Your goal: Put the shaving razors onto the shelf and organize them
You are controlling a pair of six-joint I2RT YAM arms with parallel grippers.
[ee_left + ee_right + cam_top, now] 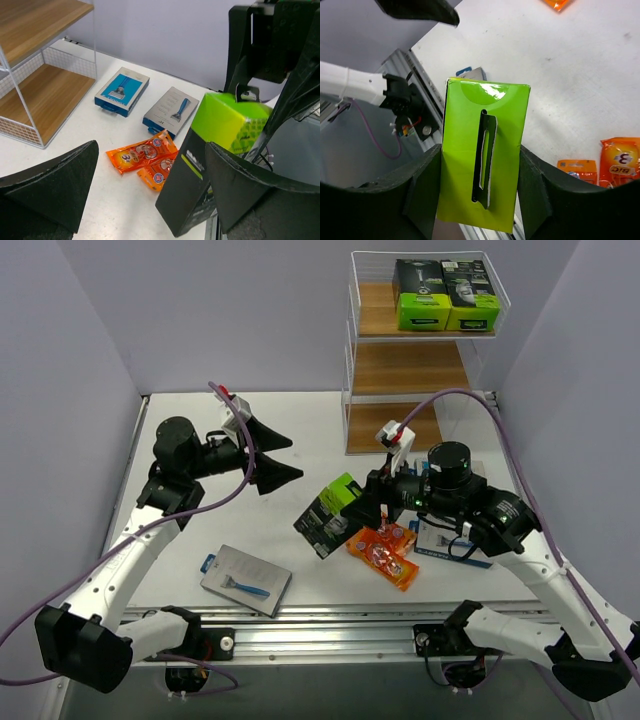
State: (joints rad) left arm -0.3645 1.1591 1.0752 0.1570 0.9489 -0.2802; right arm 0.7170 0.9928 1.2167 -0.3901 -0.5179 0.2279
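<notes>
Above the middle of the desk (300,420), the right tool (480,185) pinched a black-and-lime-green razor box (326,518) by its lime end, long axis slanted, black end pointing down-left. The left tool (289,458) hung spread, empty. It looked like the carry stage; the next move called for swinging it to the shelf (410,368) and standing it beside the two boxes (445,295) on top

Shelf (420,360) stands at far-right corner of table (300,430); two boxes (422,295) side by side on top tier, right half. Over table ctr, held box (330,515) sits in right gripper (479,160); packets (385,555) on table just right of it twd near edge, two cards (121,90) right of those. Lone card (245,580) lies nr near edge, left of ctr.
</notes>
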